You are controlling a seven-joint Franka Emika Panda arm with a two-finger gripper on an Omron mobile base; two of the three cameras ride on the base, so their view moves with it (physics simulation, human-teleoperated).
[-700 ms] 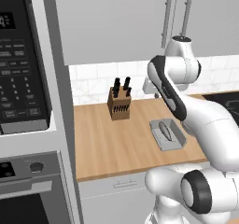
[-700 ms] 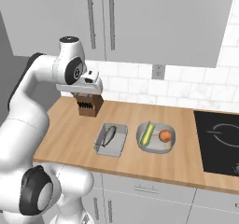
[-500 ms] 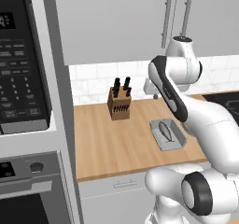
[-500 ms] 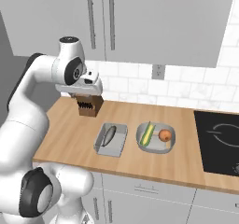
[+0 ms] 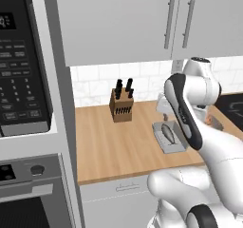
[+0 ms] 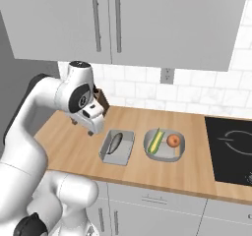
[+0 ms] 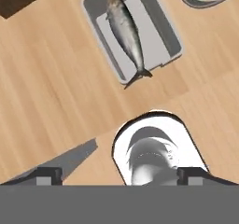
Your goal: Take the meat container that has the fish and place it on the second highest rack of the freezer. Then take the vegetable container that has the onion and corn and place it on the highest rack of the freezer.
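The meat container [image 6: 127, 151], a grey rectangular tray, lies on the wooden counter with the dark grey fish [image 6: 115, 141] in it. Beside it on the right stands the vegetable container [image 6: 165, 154], a grey bowl holding the yellow corn [image 6: 155, 140] and the orange onion [image 6: 173, 140]. My gripper [image 6: 91, 130] hangs open above the counter, just left of the tray and touching nothing. In the hand view the fish [image 7: 126, 31] and its tray [image 7: 161, 31] lie ahead of the wide-apart fingertips [image 7: 46, 174], with the bowl's rim [image 7: 196, 3] at the top right. The freezer is out of view.
A wooden knife block [image 5: 121, 107] stands at the back of the counter [image 5: 109, 146], close behind my hand. A black cooktop [image 6: 231, 149] lies to the right of the bowl. A built-in oven and microwave column [image 5: 23, 103] rises at the left; wall cabinets [image 6: 123, 23] hang overhead.
My hand has come down from in front of the knife block toward the counter, ending lower and nearer the fish tray. The containers have not moved.
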